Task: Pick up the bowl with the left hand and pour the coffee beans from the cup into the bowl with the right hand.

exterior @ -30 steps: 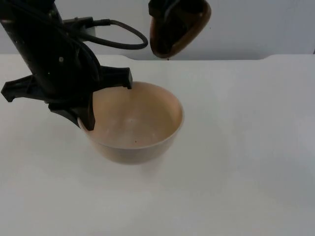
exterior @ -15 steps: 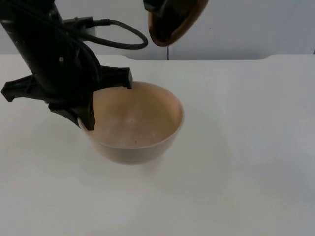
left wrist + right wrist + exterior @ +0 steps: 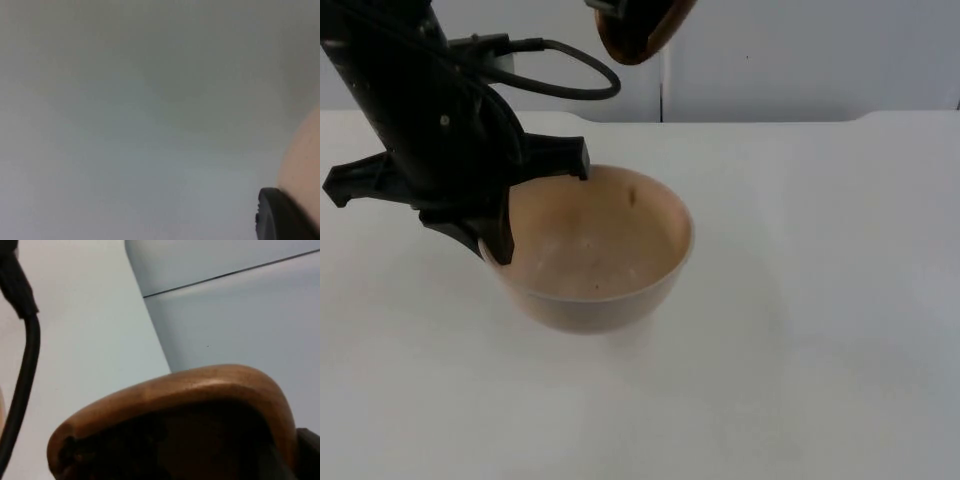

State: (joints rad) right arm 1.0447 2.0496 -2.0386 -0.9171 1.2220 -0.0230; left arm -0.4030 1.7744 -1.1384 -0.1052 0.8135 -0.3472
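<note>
Table (image 3: pixel 820 330): white, carries the scene.

Bowl (image 3: pixel 605 262): tan, at centre, lifted just clear of the table; one dark bean on its inner wall at 1 o'clock.

Left end effector (image 3: pixel 495 235): clamped on the bowl's rim at 9 o'clock.

Cup (image 3: pixel 635 25): brown, tipped, high at 12 o'clock, beans dark inside in the right wrist view.

Right end effector (image 3: pixel 300 450): clamped on the cup.

Risk: the cup's mouth sits behind the bowl's far rim, so beans may overshoot onto the table; a rim-only hold may let the bowl tilt.
</note>
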